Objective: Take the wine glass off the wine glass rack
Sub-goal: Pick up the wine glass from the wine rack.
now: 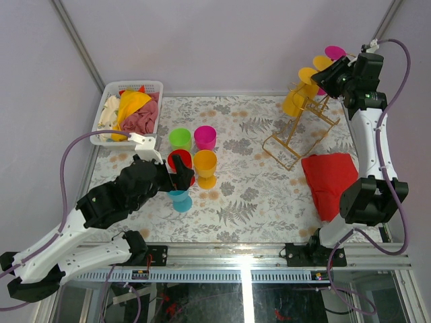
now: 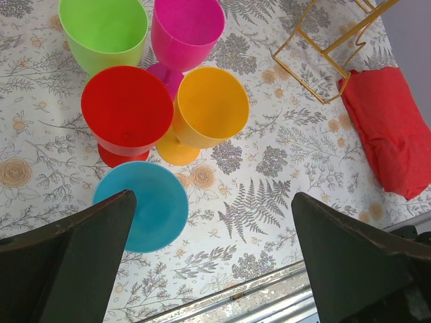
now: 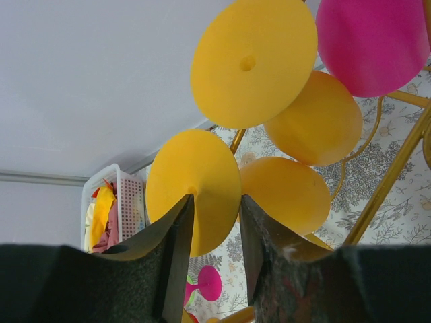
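The flowery white table [image 1: 256, 202] already has five bright plastic wine glasses [image 1: 204, 161] standing on it. The thin gold wire wine glass rack [image 3: 388, 180] holds more, so the job is not done. The right gripper [image 3: 215, 202] has its fingers close on each side of a hanging yellow plastic wine glass [image 3: 195, 171] — I cannot tell if they pinch it. The left gripper [image 2: 212, 198] hangs wide open — empty.
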You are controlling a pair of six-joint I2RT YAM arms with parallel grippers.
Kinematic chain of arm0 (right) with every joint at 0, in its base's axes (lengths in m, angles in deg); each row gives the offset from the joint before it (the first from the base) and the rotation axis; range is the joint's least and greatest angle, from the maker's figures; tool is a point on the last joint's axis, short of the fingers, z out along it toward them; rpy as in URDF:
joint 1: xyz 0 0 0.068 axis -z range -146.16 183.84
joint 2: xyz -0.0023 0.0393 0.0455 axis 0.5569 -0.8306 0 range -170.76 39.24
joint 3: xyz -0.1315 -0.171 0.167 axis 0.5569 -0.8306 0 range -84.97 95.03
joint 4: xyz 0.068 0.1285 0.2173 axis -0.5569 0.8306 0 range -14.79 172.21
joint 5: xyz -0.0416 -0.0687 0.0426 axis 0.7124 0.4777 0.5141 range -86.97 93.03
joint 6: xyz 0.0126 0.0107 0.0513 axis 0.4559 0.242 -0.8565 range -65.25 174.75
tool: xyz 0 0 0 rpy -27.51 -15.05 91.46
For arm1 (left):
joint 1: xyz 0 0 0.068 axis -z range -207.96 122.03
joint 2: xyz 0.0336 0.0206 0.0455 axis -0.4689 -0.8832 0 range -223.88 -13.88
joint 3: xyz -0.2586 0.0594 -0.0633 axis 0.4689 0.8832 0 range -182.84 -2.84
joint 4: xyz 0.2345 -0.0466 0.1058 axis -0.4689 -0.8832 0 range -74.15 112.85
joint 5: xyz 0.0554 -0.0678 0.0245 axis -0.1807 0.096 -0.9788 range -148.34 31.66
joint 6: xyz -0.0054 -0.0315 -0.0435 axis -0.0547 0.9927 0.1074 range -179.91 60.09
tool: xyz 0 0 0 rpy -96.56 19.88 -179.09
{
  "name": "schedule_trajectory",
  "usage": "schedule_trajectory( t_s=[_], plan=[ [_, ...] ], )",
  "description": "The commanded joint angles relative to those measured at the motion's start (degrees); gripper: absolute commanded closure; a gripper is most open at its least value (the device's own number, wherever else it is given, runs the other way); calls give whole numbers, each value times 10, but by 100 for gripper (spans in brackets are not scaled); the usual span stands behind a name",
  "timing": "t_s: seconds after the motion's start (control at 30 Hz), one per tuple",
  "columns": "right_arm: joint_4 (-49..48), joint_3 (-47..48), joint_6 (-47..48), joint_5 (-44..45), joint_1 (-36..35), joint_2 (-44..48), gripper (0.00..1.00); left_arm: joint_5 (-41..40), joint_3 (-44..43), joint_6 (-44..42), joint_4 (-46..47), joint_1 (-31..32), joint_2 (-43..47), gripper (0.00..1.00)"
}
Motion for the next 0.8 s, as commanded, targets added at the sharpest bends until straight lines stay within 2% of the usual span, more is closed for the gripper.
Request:
schedule_trajectory(
  t_s=[0.0, 0.13, 0.27, 0.53, 0.77],
  plan=[
    [-30, 21, -16, -15, 2, 9, 64, 0, -6, 9, 30, -4, 4, 0],
    [-44, 7, -28, -14, 2, 16, 74, 1, -5, 11, 30, -4, 5, 0],
    [-69, -18, -52, -14, 2, 31, 77, 2, -4, 13, 29, -4, 7, 0],
    [-144, -89, -123, 4, 2, 67, 93, 0, -4, 16, 26, -4, 12, 0],
    [-191, -130, -180, 6, 3, 84, 97, 0, -2, 16, 26, -4, 13, 0]
  ],
)
